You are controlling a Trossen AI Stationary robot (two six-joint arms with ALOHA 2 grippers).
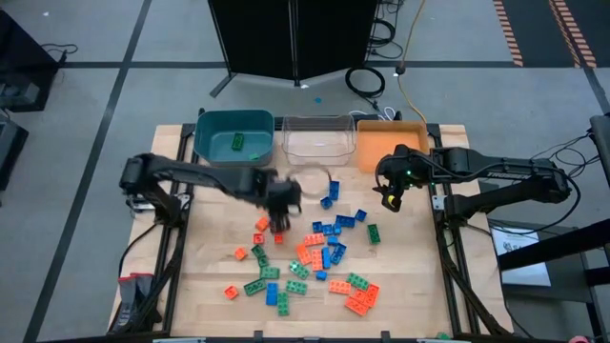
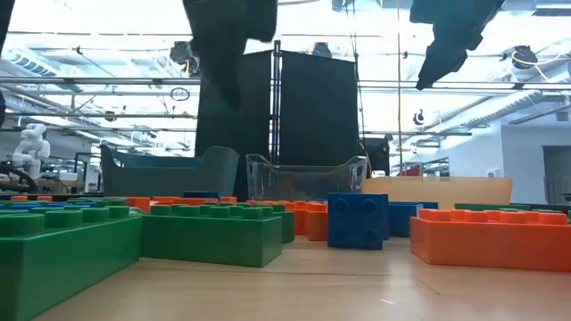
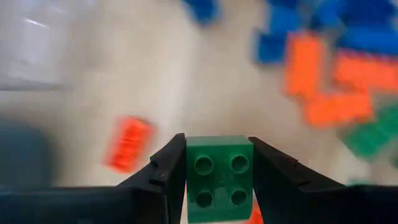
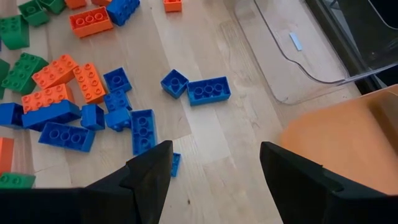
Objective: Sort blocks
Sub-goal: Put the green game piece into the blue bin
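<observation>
Left hand [image 3: 217,180] clamped on small green four-stud plastic block [image 3: 219,177] above wooden desk [image 1: 410,276], right hand [image 4: 214,180] fingers apart beside orange bin [image 1: 391,143], no legible writing.

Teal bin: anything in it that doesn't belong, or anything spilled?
Nothing stands out. The teal plastic bin holds only small green studded bricks; no other colour shows inside. The remaining bricks lie loose on the wooden table, unsorted.

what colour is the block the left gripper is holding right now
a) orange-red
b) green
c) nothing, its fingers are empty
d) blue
b: the left wrist view shows a green block with four studs clamped between the left gripper's two dark fingers, above the wooden table.
</observation>
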